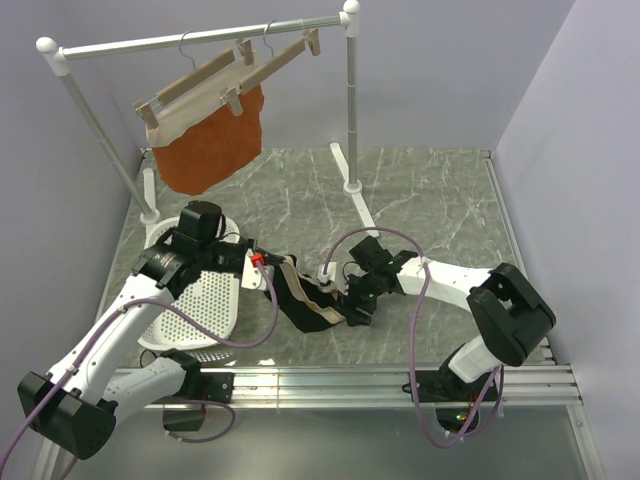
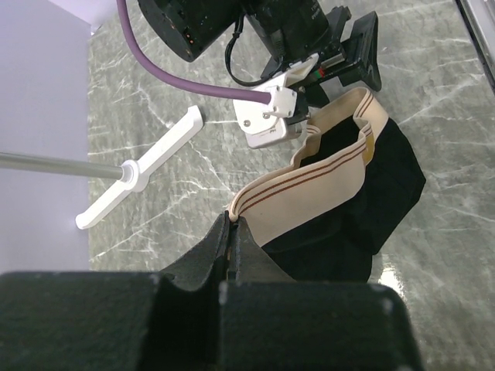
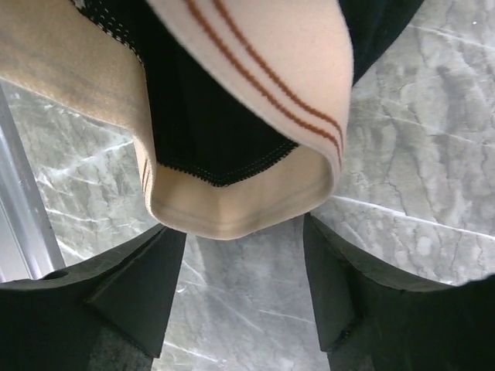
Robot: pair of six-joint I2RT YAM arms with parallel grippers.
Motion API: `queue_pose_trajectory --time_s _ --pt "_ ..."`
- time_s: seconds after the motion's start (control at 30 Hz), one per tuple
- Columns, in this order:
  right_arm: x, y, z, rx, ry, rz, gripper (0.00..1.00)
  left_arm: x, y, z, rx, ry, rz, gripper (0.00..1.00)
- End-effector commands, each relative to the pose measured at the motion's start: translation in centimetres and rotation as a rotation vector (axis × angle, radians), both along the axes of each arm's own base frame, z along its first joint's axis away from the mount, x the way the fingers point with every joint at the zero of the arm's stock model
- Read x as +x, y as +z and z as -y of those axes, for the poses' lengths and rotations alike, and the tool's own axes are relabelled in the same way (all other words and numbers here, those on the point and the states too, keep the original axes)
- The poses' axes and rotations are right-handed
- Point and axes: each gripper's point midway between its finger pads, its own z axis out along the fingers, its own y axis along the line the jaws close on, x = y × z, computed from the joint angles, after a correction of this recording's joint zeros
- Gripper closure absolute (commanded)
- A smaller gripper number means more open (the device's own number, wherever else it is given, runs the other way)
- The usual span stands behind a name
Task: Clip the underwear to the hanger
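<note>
Underwear (image 1: 310,300) waistband pinched in L tool (image 2: 232,232), R tool (image 3: 241,236) wide round its fold, contact unclear

We see two arms built alike: the left arm (image 1: 105,340) and the right arm (image 1: 455,282) each have smooth white links between chunky black joint housings (image 1: 510,312). A purple cable (image 2: 166,66) runs along each arm. A white bracket (image 2: 271,127) with small screws sits at the right wrist. There is a red spot (image 1: 258,262), perhaps a button, by the left wrist. The right gripper (image 3: 240,232) has matte black, wedge-shaped fingers (image 3: 135,286).
</note>
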Motion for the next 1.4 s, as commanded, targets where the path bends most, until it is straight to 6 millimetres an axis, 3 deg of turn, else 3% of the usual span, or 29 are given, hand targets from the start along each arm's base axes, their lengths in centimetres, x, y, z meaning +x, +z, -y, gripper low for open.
queue_pose_trajectory --time_s 0.0,0.3,0.8,0.9,1.0,1.03,1.1,1.2,1.23,1.3,1.33,1.37 --pt "1.3 1.2 -1.1 0.034 -0.012 0.054 0.30 -0.5 1.0 0.4 -0.049 -0.030 0.001 1.00" --pt "1.9 2.2 -1.3 0.061 -0.006 0.119 0.28 -0.4 0.6 0.2 -0.050 -0.029 0.001 1.00" --pt "2.0 1.5 -2.5 -0.020 0.045 0.071 0.33 0.7 -0.2 -0.6 -0.055 0.021 -0.041 1.00" --pt "1.7 1.1 -2.6 -0.038 0.059 0.054 0.43 0.7 -0.3 -0.8 -0.060 0.025 -0.048 1.00" --pt "1.1 0.5 -2.5 -0.057 0.082 0.025 0.68 1.0 -0.5 -1.0 -0.065 0.034 -0.046 1.00" --pt "0.9 0.6 -2.5 -0.060 0.090 0.014 0.87 1.1 -0.5 -1.0 -0.070 0.046 -0.059 1.00" --pt "1.0 0.8 -2.6 -0.058 0.080 0.009 1.00 1.5 -0.7 -1.3 -0.070 0.064 -0.073 1.00" --pt "1.7 2.4 -1.6 -0.080 0.045 0.044 1.00 2.4 -0.5 -2.0 -0.084 0.149 -0.140 1.00" --pt "2.5 2.8 0.1 -0.130 0.004 0.059 1.00 3.2 0.0 -2.3 -0.095 0.189 -0.138 1.00" --pt "4.8 5.6 1.5 -0.134 -0.045 0.133 1.00 4.9 1.4 -2.9 -0.133 0.264 -0.158 1.00" --pt "5.4 6.4 3.3 -0.187 -0.079 0.145 1.00 5.7 2.5 -2.9 -0.176 0.314 -0.204 1.00" --pt "8.2 8.9 4.4 -0.175 -0.154 0.200 1.00 6.9 4.1 -3.2 -0.203 0.371 -0.192 1.00"
